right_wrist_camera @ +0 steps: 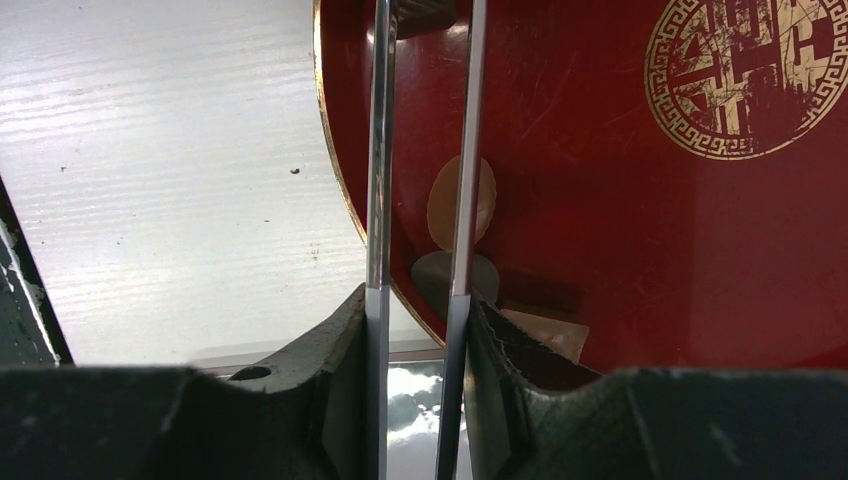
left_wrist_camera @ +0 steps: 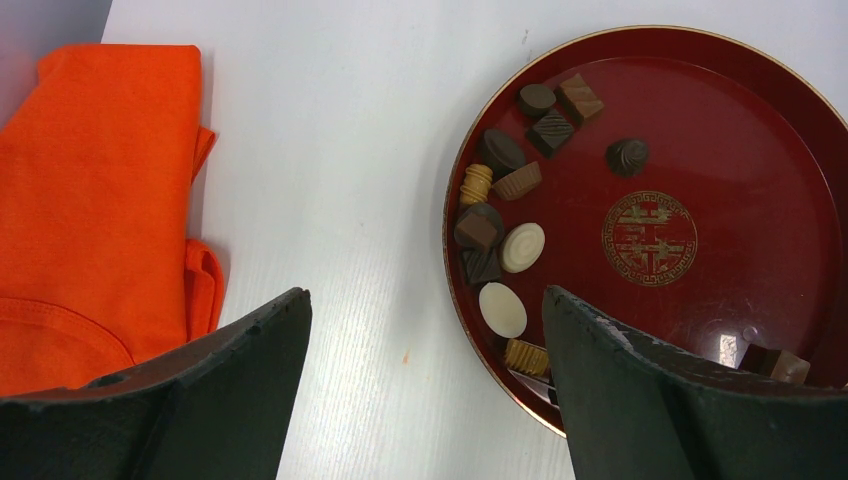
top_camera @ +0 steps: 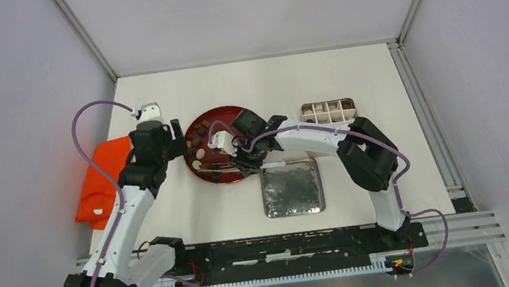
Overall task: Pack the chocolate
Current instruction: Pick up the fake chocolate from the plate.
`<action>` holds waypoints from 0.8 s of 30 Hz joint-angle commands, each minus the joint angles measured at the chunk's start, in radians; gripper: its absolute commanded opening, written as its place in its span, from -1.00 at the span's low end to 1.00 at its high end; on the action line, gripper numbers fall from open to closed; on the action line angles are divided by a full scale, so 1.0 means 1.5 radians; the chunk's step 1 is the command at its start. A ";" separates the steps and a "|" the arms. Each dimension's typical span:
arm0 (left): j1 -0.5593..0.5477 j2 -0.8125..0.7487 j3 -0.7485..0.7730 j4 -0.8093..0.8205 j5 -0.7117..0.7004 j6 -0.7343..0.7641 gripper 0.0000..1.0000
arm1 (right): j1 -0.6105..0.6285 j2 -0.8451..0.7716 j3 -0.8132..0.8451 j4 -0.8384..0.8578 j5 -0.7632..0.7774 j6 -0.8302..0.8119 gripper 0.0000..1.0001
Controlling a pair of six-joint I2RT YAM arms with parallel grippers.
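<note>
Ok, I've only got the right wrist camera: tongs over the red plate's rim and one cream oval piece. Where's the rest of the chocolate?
Observer: Most of the chocolate sits bunched along the left rim of the red plate, with dark, light-brown and cream pieces together.
Operator: And where do the tongs take a piece?
Observer: The grid box lies to the right of the plate, beyond a silvery tray.
</note>
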 commanded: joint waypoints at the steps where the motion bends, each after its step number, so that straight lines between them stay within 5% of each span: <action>1: 0.003 -0.013 0.000 0.022 -0.003 0.030 0.82 | -0.001 -0.033 0.020 0.005 0.009 -0.005 -0.92; 14: 0.003 -0.013 -0.001 0.022 -0.004 0.029 0.82 | -0.097 -0.208 -0.106 -0.002 -0.130 -0.090 -1.00; 24: 0.003 -0.013 -0.001 0.022 0.003 0.029 0.82 | -0.316 -0.415 -0.251 -0.091 -0.197 -0.210 -1.00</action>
